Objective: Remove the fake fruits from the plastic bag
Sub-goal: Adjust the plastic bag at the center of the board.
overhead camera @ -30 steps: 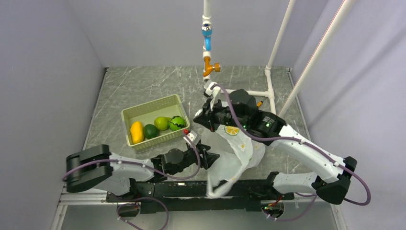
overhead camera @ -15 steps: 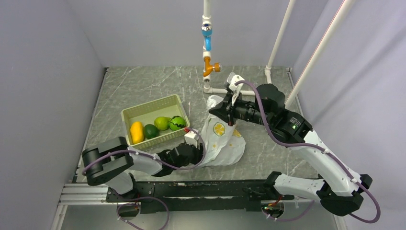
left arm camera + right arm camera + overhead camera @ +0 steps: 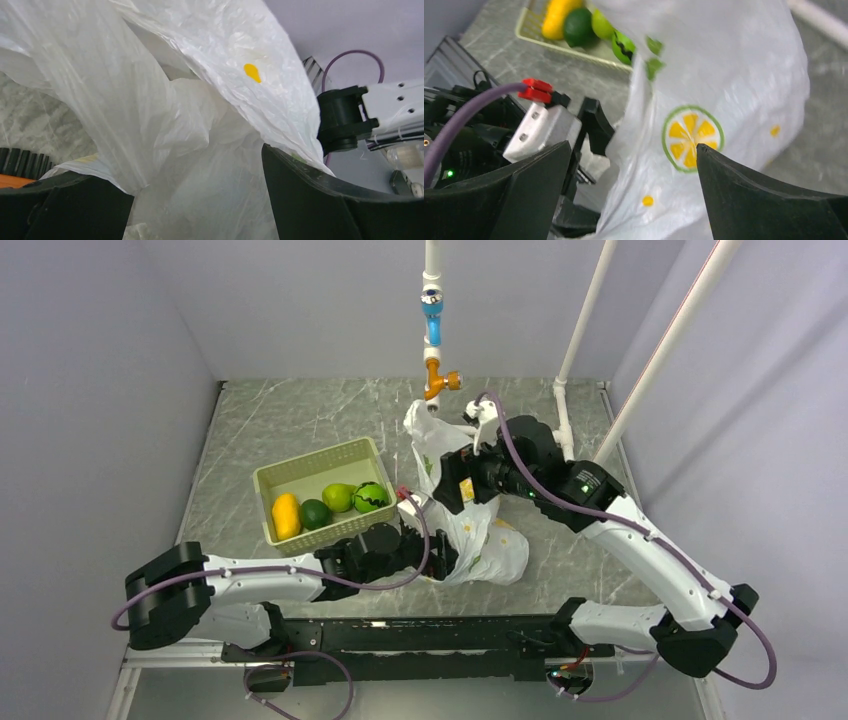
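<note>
Right gripper (image 3: 633, 147) now apart, plastic bag (image 3: 485, 545) dropped, slumping right of basket (image 3: 310, 465). Left gripper (image 3: 197, 172) apart too, film between. Four fake fruits (image 3: 338, 497) in basket; fifth unseen, maybe bagged.

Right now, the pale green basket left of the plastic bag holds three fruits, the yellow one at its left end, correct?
No: the top external view shows four fruits in the basket, not three: yellow mango, dark green fruit, pear, striped green ball. The rest holds.

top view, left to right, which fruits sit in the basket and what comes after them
yellow mango → small green fruit → green pear → striped green ball → plastic bag
</note>
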Action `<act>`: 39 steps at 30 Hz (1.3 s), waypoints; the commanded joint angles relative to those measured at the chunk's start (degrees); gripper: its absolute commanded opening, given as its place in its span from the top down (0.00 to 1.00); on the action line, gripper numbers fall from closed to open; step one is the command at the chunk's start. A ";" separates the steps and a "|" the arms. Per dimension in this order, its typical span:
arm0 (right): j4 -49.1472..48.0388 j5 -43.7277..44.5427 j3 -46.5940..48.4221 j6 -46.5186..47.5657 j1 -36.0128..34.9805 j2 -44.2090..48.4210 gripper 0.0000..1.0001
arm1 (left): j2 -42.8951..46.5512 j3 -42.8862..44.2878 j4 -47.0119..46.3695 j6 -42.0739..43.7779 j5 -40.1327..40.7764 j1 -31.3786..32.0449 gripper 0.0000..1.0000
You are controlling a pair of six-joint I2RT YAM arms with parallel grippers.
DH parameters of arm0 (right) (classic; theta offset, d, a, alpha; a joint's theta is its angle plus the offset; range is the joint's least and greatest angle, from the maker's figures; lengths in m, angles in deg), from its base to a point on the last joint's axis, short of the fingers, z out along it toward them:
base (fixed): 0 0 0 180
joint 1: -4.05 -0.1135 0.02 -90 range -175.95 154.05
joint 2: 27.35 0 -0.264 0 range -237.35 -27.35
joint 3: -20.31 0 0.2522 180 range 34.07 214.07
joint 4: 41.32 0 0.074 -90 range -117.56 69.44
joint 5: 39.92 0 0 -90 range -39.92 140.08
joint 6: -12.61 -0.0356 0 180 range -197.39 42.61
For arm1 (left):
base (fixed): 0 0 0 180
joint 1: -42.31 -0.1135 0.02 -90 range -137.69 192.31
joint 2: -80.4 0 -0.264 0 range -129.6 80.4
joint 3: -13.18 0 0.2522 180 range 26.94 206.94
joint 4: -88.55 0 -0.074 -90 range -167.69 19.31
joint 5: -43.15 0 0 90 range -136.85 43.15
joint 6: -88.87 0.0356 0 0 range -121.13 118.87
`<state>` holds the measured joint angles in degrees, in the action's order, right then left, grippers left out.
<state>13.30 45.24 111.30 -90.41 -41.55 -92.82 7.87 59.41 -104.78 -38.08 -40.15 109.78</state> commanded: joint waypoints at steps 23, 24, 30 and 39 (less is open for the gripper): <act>5.08 36.10 -12.65 -17.38 -13.19 -3.80 0.00 | -3.70 -5.22 -13.11 -2.94 -1.61 0.04 0.08; 4.75 37.55 -13.20 -17.86 -13.19 -4.45 0.00 | -3.64 -5.49 -13.32 -3.09 -1.76 0.04 0.08; -3.61 36.43 -18.85 -14.82 -10.95 -1.96 0.41 | -2.25 -8.36 -13.54 -4.87 -0.59 0.15 0.08; -5.59 33.48 -22.42 -3.52 -6.65 14.57 1.00 | 2.63 -12.14 -0.46 -9.01 7.73 0.51 0.08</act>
<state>10.51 78.33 88.85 -100.31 -49.62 -84.98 7.84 48.24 -111.28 -44.61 -37.57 109.75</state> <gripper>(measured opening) 0.009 0.922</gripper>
